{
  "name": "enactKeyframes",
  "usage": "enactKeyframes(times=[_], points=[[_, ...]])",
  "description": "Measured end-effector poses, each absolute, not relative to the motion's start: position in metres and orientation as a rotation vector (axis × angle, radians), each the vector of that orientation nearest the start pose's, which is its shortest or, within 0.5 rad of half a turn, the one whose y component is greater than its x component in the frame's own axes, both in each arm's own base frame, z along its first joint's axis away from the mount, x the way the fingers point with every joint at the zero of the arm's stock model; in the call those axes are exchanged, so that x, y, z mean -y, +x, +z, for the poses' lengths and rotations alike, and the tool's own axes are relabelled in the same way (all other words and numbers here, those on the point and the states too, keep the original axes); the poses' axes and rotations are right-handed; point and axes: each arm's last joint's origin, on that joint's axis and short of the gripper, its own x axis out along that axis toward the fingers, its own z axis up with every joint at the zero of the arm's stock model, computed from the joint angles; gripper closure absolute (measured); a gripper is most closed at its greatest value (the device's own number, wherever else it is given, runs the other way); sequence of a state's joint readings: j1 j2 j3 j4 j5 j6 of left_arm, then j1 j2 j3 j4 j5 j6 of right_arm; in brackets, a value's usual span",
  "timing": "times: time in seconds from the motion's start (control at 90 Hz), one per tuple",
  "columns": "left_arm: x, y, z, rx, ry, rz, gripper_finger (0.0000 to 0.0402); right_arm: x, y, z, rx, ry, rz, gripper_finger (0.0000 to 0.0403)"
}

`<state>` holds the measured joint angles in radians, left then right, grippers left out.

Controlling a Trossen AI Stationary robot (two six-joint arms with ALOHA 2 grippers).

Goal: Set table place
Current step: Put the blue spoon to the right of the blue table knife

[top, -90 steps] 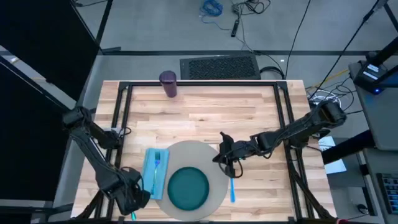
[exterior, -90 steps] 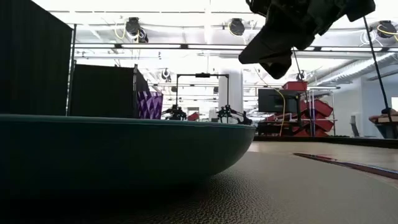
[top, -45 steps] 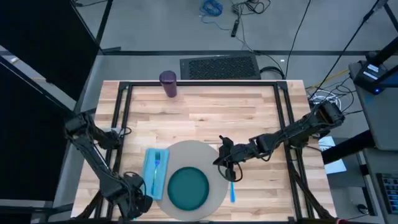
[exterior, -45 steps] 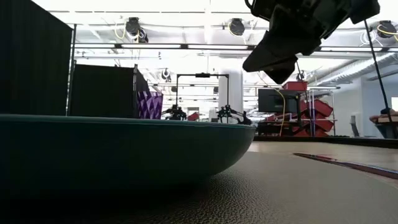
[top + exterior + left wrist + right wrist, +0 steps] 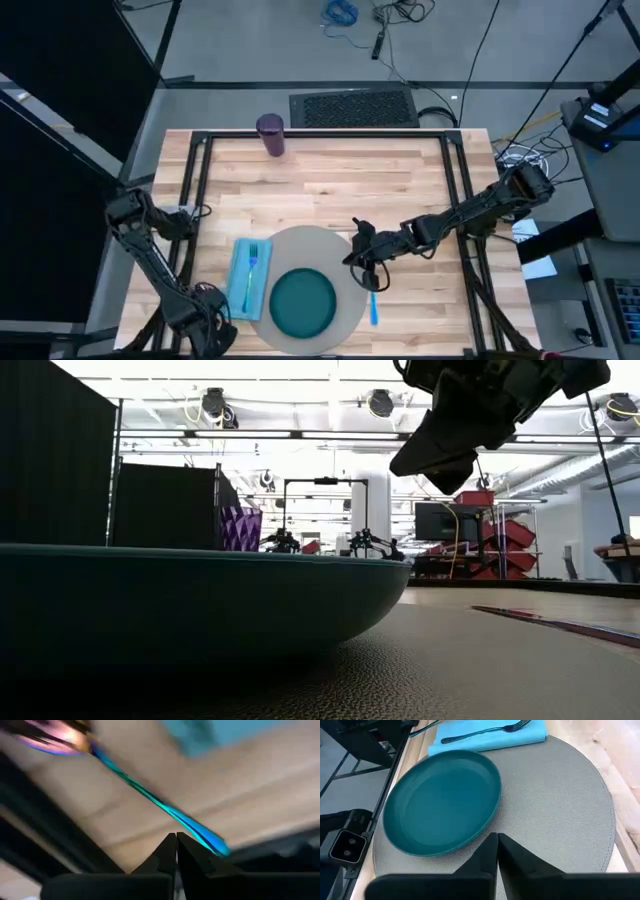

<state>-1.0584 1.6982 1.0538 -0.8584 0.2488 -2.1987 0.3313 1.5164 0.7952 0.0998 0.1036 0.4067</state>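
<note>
Already most of the place is laid on the table (image 5: 330, 175): the round grey mat (image 5: 322, 250) sits at the near edge, and taking it as the landmark, the teal plate (image 5: 303, 303) lies on its near half, the light blue napkin (image 5: 250, 275) rests against its left side with the blue fork (image 5: 251, 268) on top, and the blue knife (image 5: 373, 303) lies just off its right edge. The right gripper (image 5: 362, 262) hovers over the mat's right edge, just beside the knife, its fingers pressed together and empty in its wrist view. The left gripper (image 5: 207, 328) is low at the table's near left corner, left of the mat and napkin; its fingers look closed too, and the spoon (image 5: 150, 795), green-handled with a pinkish bowl, lies on the wood just ahead of them, though the blur there makes it hard to say whether the tips touch it. The purple cup (image 5: 270, 135) stands well apart from the mat at the table's far edge. By my reading, the spoon and cup are what remain to be brought in beside the mat.
</note>
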Motion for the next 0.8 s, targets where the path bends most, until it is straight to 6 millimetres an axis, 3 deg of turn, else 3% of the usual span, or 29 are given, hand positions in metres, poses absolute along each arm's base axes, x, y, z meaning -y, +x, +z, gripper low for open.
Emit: enactKeyframes(times=[0.556, 0.8], points=[[0.249, 0.133, 0.159, -1.615, -0.954, 0.96, 0.04, -0.099, 0.292, 0.194, -0.642, 0.258, 0.098, 0.0403], [0.252, 0.138, 0.159, -1.646, -1.045, 0.979, 0.0365, -0.098, 0.291, 0.194, -0.648, 0.255, 0.097, 0.0403]])
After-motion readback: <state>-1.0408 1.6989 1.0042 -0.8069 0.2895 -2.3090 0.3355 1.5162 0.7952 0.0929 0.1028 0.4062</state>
